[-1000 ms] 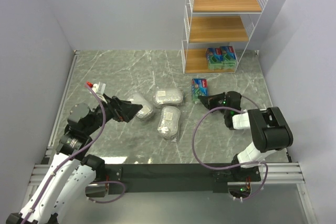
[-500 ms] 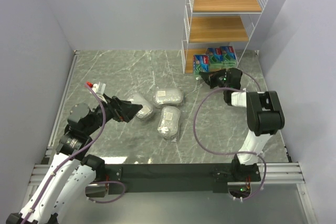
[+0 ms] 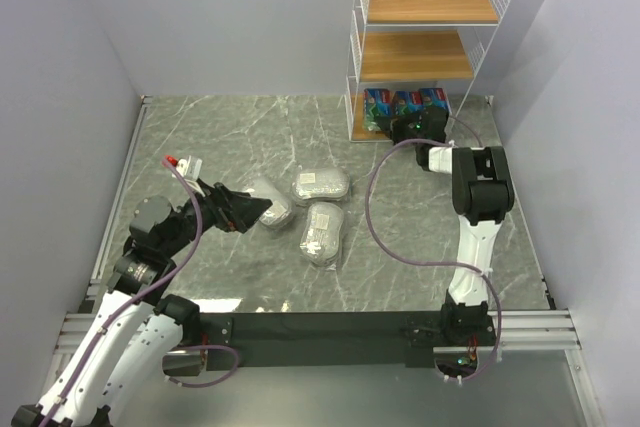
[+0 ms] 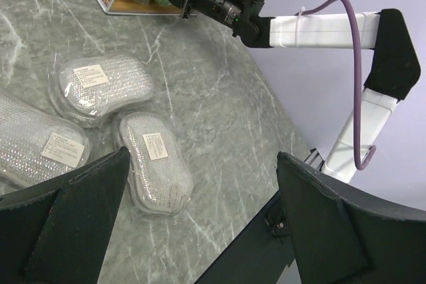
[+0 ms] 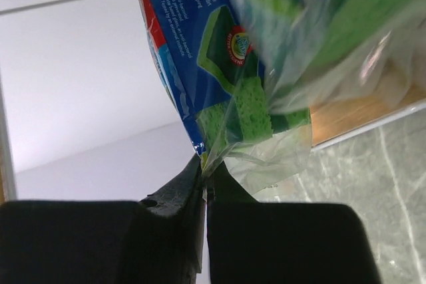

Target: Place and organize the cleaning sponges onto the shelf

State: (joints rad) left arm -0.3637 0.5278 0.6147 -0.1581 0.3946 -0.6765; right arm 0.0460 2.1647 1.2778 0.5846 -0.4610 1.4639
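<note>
Right hand (image 5: 205,179) closed narrow, pinching wrap edge of green sponge pack (image 5: 229,91). Pack stands up just ahead of fingertips, at bottom tier of shelf (image 3: 415,55); cannot tell if it already rests on wood. 2 more green packs (image 3: 422,102) on same tier, at right side of hand. Left hand (image 3: 256,211) spread wide, holding nothing, high over surface (image 3: 230,137). 3 silver packs flat on surface: nearest silver pack (image 3: 275,203) below its fingertips, far silver pack (image 3: 320,185) and side silver pack (image 3: 321,232) little further ahead.
</note>
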